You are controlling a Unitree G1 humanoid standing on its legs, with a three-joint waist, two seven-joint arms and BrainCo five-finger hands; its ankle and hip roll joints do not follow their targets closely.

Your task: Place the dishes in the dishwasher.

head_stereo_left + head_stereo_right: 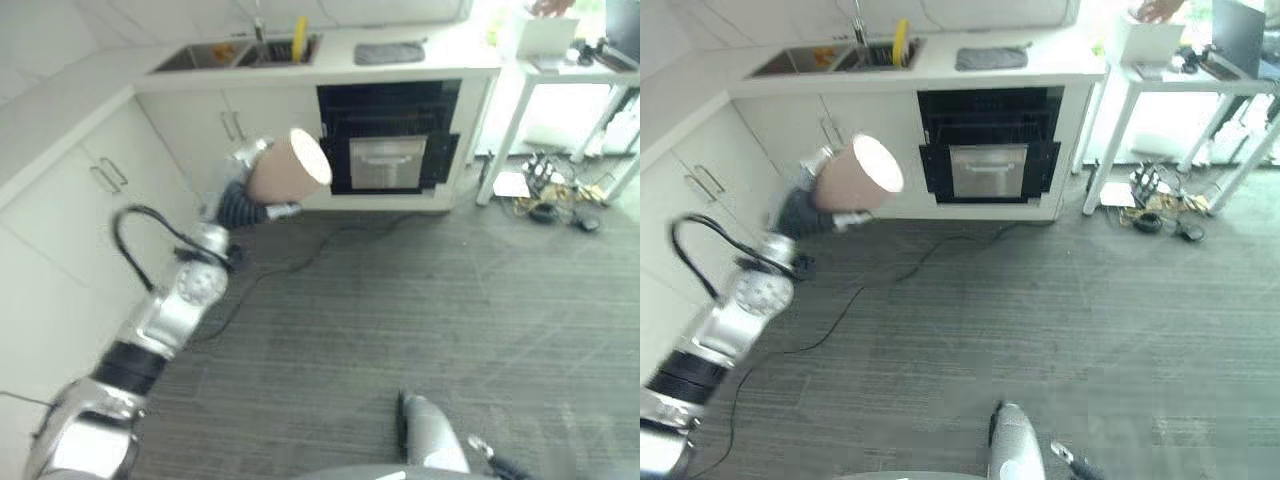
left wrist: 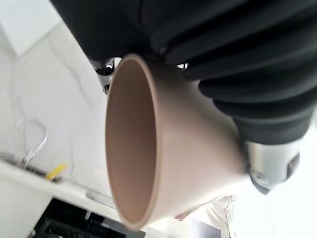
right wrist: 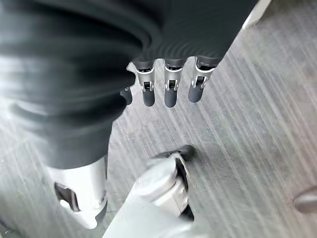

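Eye views: left hand (image 1: 243, 200) clasps cup (image 1: 290, 166), raised, dishwasher (image 1: 388, 135) open well beyond it | Left wrist: fingers wrap cup (image 2: 163, 148) base | Right wrist: right hand (image 3: 166, 89) relaxed, empty | Risk: cup lies tilted sideways; slack grip could drop it.

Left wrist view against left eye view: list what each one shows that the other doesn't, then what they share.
The left wrist view alone looks into the cup's empty tan inside. The left eye view alone gives the grey floor and the white side table. Both show the left hand curled round the tilted cup, with the open dishwasher under the counter beyond it.
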